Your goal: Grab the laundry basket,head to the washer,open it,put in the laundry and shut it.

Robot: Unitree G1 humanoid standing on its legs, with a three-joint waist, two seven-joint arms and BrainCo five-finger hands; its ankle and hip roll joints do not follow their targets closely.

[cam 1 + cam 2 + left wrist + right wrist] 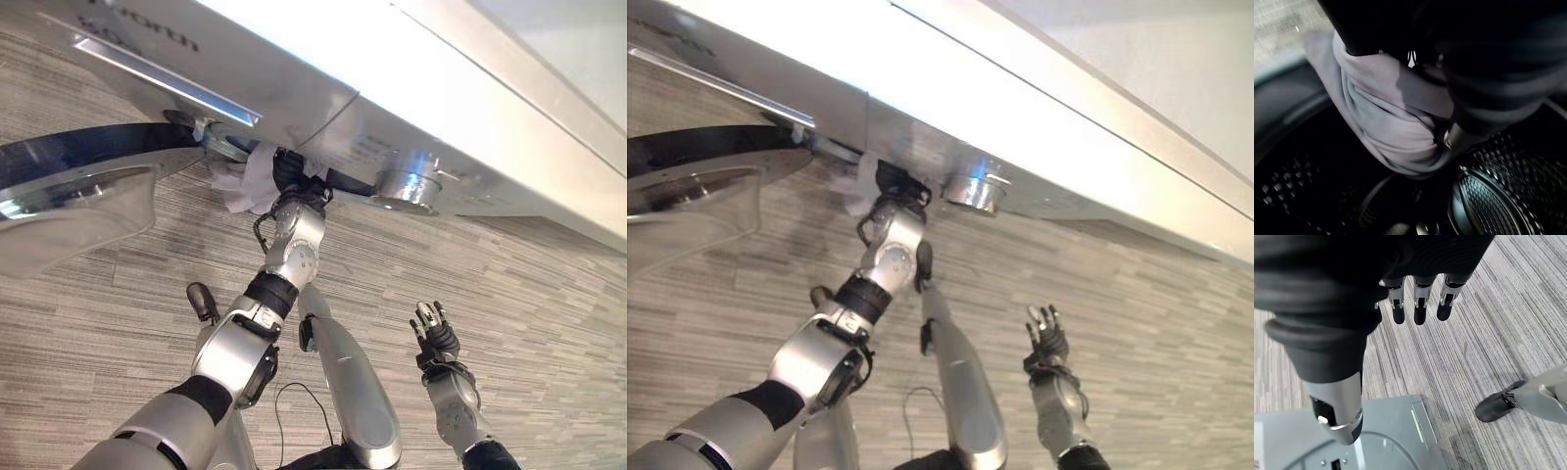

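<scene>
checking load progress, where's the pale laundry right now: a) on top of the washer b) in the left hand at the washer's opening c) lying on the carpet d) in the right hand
b: the left hand holds the pale laundry at the washer mouth, over the drum; the right hand hangs open above the carpet.

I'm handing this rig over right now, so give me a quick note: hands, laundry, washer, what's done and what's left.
Left hand: at the washer opening, fingers curled on a pale cloth that is partly over the drum.
Right hand: free, fingers straight, hanging over the floor.
Door: open.
Done: washer opened, loading under way.
Left: release the cloth inside the drum, withdraw the hand, shut the door.
</scene>
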